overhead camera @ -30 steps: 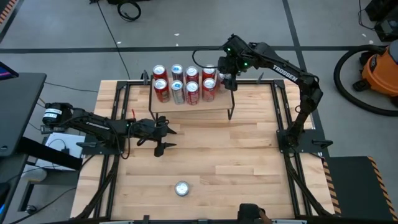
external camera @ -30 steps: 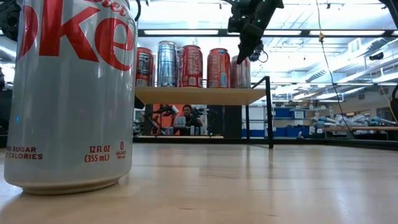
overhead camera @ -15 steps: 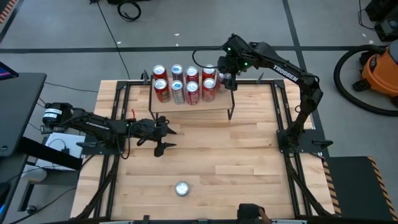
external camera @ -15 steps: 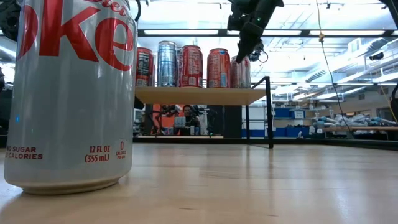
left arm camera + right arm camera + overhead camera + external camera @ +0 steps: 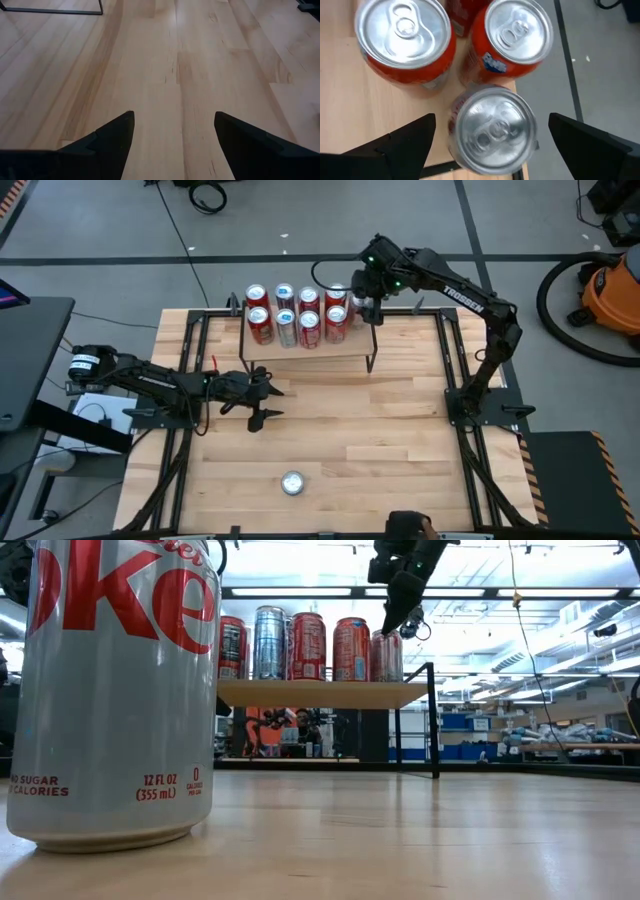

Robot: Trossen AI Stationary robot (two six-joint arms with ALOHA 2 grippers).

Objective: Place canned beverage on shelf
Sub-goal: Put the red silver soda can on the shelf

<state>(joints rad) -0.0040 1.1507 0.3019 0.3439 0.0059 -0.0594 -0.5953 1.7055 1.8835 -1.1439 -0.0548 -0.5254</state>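
Note:
The shelf [image 5: 310,352] stands at the table's far middle, with several red and silver cans [image 5: 292,315] upright on its top board [image 5: 320,693]. A silver can [image 5: 492,130] stands upright at the board's far right corner, beside two red cans [image 5: 405,40]. My right gripper [image 5: 491,117] is open just above it, fingers wide on either side and touching nothing; it also shows in the high view [image 5: 368,307] and the low view [image 5: 392,625]. My left gripper [image 5: 262,400] is open and empty over bare tabletop [image 5: 173,115]. Another silver can [image 5: 292,482] stands near the front edge.
The front can looms at the left of the low view [image 5: 115,690]. The shelf's black legs [image 5: 434,720] stand on the wooden tabletop [image 5: 400,440]. A black metal frame [image 5: 455,380] runs along the table's sides. Bare wood lies between the shelf and the front can.
My right gripper has risen a little above the silver can at the shelf's far right corner, which stays upright on the board.

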